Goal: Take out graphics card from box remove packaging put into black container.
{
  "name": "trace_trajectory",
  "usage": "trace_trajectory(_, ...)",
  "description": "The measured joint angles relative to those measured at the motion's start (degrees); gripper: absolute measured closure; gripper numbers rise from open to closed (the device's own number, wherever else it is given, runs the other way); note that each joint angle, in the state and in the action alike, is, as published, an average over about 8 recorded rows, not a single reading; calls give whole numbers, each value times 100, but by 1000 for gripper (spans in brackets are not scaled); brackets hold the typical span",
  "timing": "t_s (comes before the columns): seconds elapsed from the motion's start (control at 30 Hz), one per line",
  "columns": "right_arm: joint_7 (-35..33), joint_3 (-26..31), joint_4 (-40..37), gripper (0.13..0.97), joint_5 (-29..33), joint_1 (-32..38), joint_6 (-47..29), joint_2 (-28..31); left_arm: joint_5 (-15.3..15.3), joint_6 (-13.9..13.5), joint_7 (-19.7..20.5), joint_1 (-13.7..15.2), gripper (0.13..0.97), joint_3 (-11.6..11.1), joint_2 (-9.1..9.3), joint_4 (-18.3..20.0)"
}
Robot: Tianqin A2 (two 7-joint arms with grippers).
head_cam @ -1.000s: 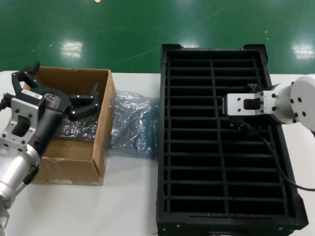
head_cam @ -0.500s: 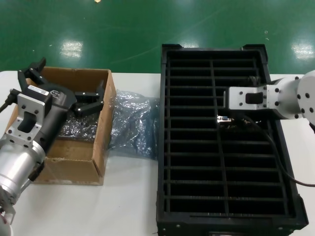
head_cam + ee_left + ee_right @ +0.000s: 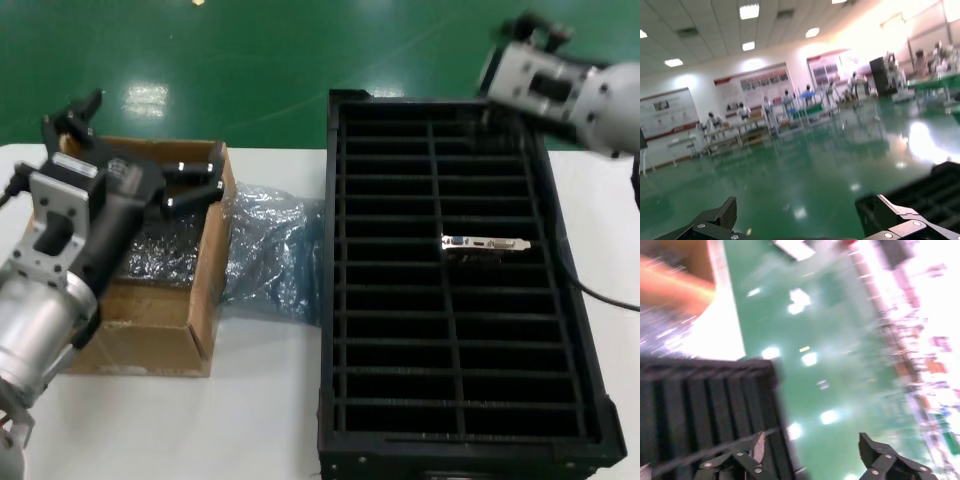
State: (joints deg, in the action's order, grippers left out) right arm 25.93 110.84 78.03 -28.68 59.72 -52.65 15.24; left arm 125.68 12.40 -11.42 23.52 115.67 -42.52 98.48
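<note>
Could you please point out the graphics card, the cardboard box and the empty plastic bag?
graphics card [image 3: 486, 243], head view, on its silver bracket.
box [image 3: 212, 262], head view, on its right side wall.
packaging [image 3: 272, 248], head view, on the wrinkled middle of the bag.

You see a black container [image 3: 600, 330] ribbed into dark slots, holding a graphics card [image 3: 485, 244] with a silver bracket and blue port. The box [image 3: 150, 330] is plain brown, the packaging [image 3: 270, 250] translucent grey-blue, the table [image 3: 260, 410] white, the floor [image 3: 250, 60] glossy green.

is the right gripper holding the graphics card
No, the graphics card sits in a slot of the black container, while the right gripper is up past its far edge with open fingers.
</note>
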Motion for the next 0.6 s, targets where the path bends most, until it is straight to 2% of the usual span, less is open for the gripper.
trace_trajectory(0.07,98,-269,21,548,30,-80,320,-90,-129,-95,57,-18,132,-171,98,89)
trace_trajectory(0.3,220,-995,-9,371,-42,-346,1090,-324,-646,-450,226,127,132,-764,603,297)
trace_trajectory(0.43,141,-1062,-4,312,-109,-398,1125,-354,-816,-561,288,246,132,-892,823,314)
trace_trajectory(0.6,32,-1089,44,227,-357,-584,1250,-338,-891,-598,325,185,132,-952,916,279)
